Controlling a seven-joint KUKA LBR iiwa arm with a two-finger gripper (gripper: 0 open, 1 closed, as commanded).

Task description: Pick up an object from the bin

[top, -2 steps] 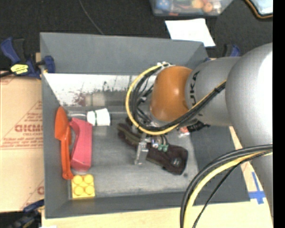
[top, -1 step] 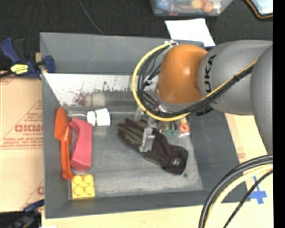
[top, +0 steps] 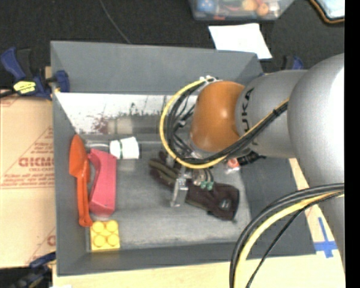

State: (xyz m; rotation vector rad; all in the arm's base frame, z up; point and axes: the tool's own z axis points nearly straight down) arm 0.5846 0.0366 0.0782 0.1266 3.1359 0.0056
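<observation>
Orange plastic sits farthest left: a long-handled scoop (top: 79, 179) lying along the left wall of the bin (top: 144, 65). A pink block (top: 104, 182) lies against it, and a yellow studded brick (top: 105, 234) sits in the near left corner. Just right of the pink block's top end, a clear bottle with a white cap (top: 125, 147) lies on its side by the back wall.

In the middle of the floor is the thing the gripper (top: 179, 192) is over: a dark ridged piece (top: 161, 170) that runs on into a dark brown pouch (top: 221, 201). Together they form one long shape, and I cannot tell whether it is one item or two. Its long axis slants from upper left to lower right. The gripper's metal tip is down at about the midpoint of that line, on its near edge, so half lies to each side. Whether the gripper is spread or closed, I cannot tell, and nothing is visibly held.

I judge that a grasp would have to close across the narrow width, not along the slant. To the right, the orange wrist cover (top: 216, 122) hangs above the pouch.
</observation>
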